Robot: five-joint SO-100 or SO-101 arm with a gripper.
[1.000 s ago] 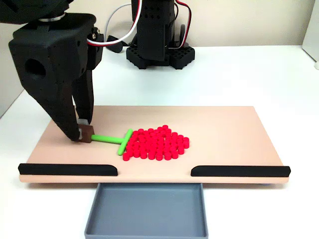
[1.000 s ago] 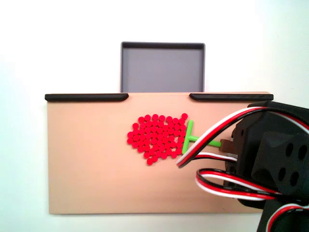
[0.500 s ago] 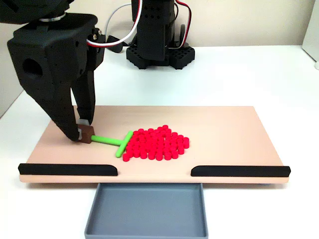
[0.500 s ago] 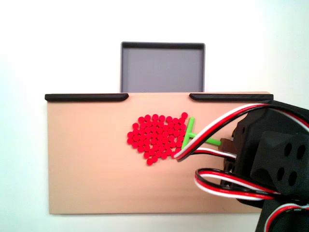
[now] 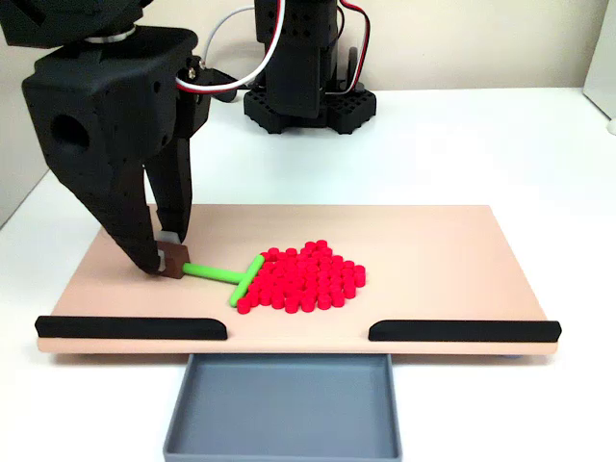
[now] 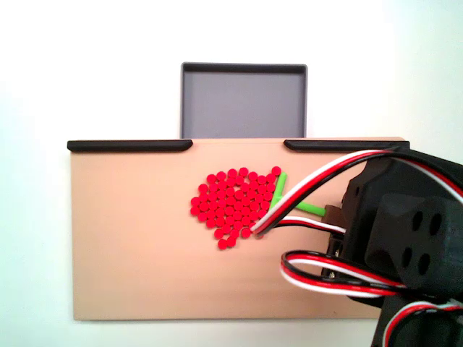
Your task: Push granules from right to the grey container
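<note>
A tight patch of red granules (image 5: 303,279) (image 6: 231,206) lies in the middle of the beige board (image 5: 433,250) (image 6: 130,246). A green T-shaped stick (image 5: 226,276) (image 6: 278,194) rests its crossbar against the patch's edge, left of it in a fixed view (image 5: 245,279). My black gripper (image 5: 166,258) is shut on the brown block at the stick's handle end. The grey container (image 5: 282,404) (image 6: 242,101) sits empty off the board's edge, at the gap between two black strips (image 5: 130,328) (image 5: 464,331).
The arm's black base (image 5: 303,96) stands behind the board on the white table. In a fixed view, the arm's body (image 6: 409,238) and its red, white and black wires (image 6: 318,271) cover the board's right part.
The gripper has shifted the stick a little toward the granules, and the crossbar has tilted and pressed the patch's near edge tighter.
</note>
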